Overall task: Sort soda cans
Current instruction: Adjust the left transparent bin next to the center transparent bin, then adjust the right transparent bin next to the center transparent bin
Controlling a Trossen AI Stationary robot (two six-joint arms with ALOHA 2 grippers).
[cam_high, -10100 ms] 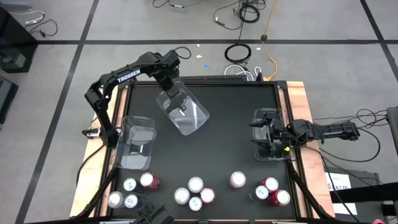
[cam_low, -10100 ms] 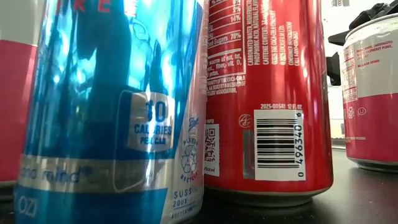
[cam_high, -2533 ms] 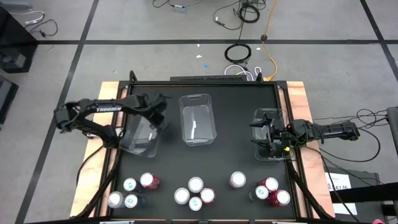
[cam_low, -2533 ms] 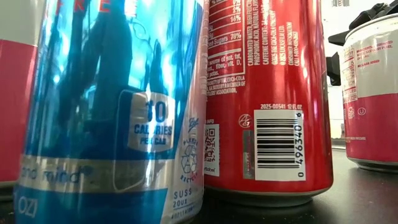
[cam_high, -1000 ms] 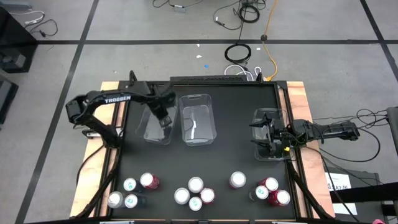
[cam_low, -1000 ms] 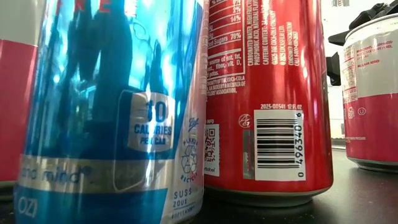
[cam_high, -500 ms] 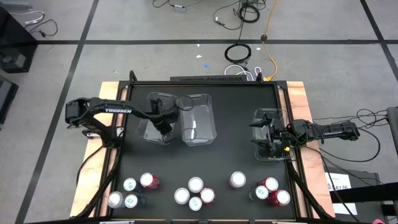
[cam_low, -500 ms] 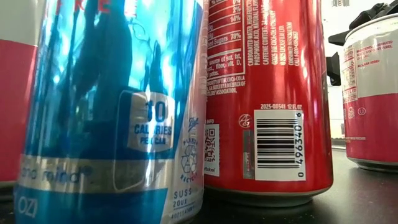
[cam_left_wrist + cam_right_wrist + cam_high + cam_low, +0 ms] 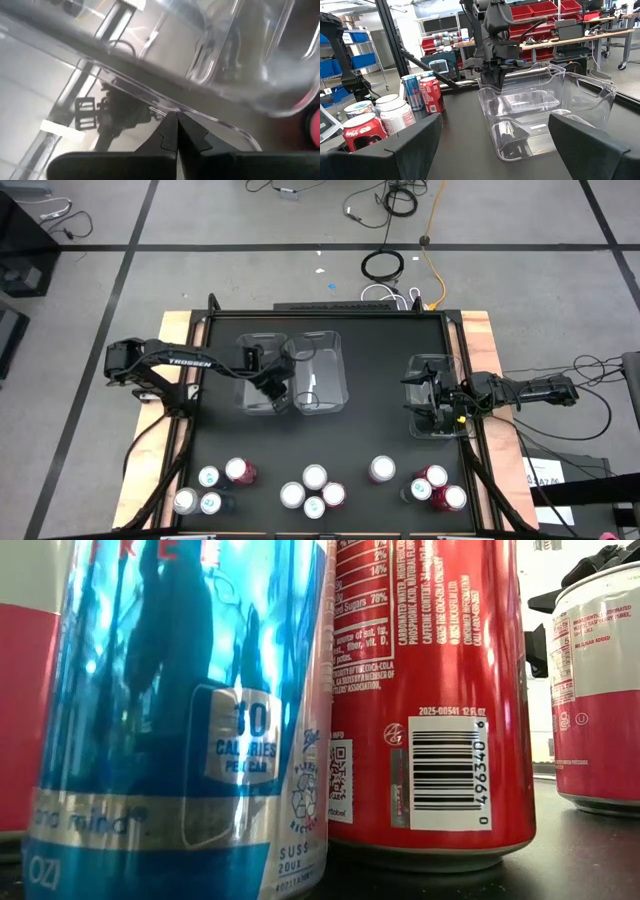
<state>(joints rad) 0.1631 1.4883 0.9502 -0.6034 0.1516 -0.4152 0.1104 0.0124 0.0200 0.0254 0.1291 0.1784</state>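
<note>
Three clear bins stand on the black table. My left gripper (image 9: 278, 388) is shut on the left bin (image 9: 258, 362), which sits open side up against the middle bin (image 9: 318, 370). My right gripper (image 9: 495, 150) waits open at the table's right edge, over the third bin (image 9: 432, 420). Several soda cans (image 9: 314, 476) stand upright in a row of clusters along the near edge. The low view is filled by a blue can (image 9: 180, 720), a red can (image 9: 430, 700) and a pink-and-white can (image 9: 600, 680). My left gripper pinches the left bin's rim (image 9: 150, 102) close to its near right corner, one finger inside the wall and one outside. The fingers (image 9: 492, 75) slant down from the table's left. The bin stays upright; whether its base rests on the table I cannot tell.
Open black tabletop lies between the bins and the row of cans. The table's raised frame (image 9: 330, 310) runs along the far edge. Cables (image 9: 385, 265) lie on the floor beyond it.
My left gripper has gone toward the near edge, still shut on the left bin. The bin has come along, squared up and now stands side by side with the middle bin.
</note>
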